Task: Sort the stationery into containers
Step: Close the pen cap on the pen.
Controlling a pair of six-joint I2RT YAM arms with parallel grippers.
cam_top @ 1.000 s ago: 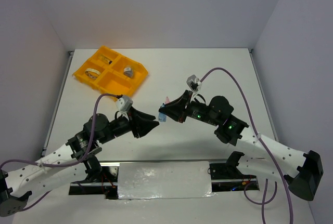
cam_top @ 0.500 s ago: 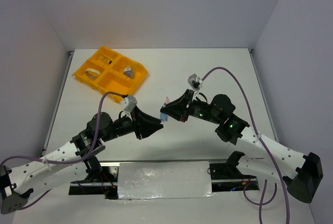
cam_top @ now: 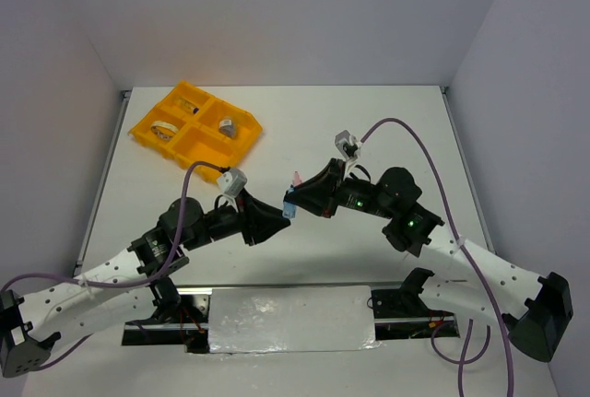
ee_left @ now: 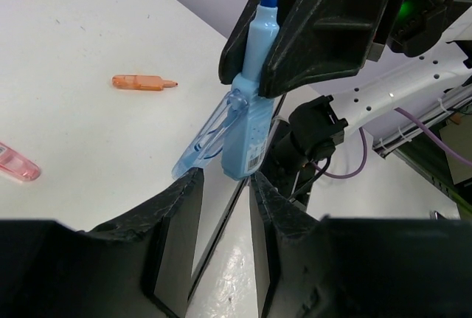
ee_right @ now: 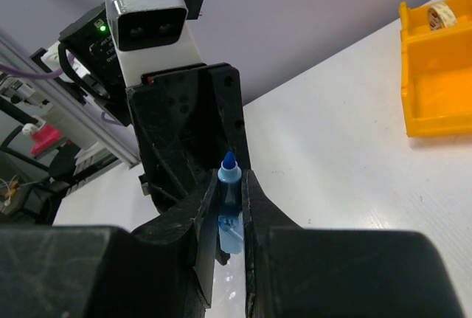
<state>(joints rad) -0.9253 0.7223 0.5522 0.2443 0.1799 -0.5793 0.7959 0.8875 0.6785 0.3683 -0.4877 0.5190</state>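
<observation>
Worktop (cam_top: 387,111) is walled on the left, far and right sides. Open surface runs across the far middle and the far part of the right half.

One orange-yellow tray (cam_top: 230,146) with four compartments sits angled at the far-left corner, well apart from both arms. One beige tape ring (cam_top: 166,127) lies in its left compartment and one grey-topped jar (cam_top: 227,126) in its right. The far compartment holds one small item, too small to identify.

Loose on the worktop are one orange piece (ee_left: 144,82) and one pink piece (ee_left: 15,163), apart from each other.

There is one blue-and-white tube (ee_left: 249,122), held in the air mid-worktop. The right gripper (ee_right: 228,185) has its jaws clamped on the tube's upper body, and the dark blue tip pokes out past them.

The left gripper (ee_left: 223,178) faces the right one with its jaws apart. The tube's lower end sits right at the gap between the left fingertips (ee_left: 188,185). Cannot tell whether it touches them.
</observation>
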